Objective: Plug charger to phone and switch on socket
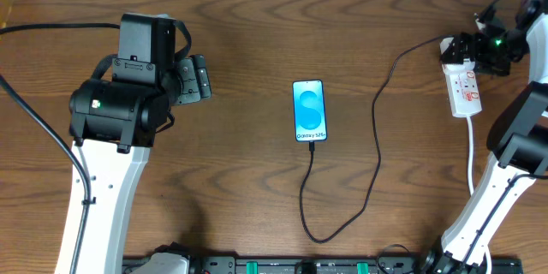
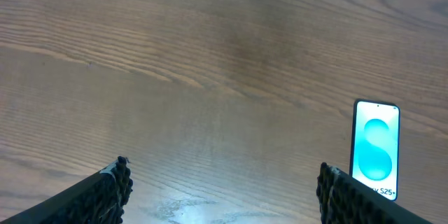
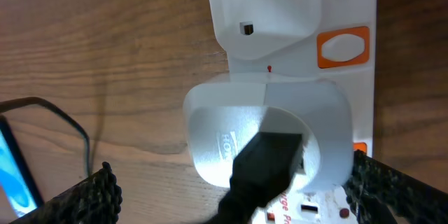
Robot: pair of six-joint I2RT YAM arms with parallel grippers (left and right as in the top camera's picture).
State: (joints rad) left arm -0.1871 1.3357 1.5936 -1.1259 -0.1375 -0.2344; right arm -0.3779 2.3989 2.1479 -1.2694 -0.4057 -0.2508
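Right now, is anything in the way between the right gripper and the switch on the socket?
Nothing visible is. The right gripper hangs open over the socket, and the orange switch lies uncovered, off to one side of the white plug head.

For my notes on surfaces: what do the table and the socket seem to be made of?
Table: probably wood or a wood-look laminate; brown, with long grain lines and a soft sheen. Socket: most likely moulded plastic; white, smooth, slightly glossy, with rounded edges.
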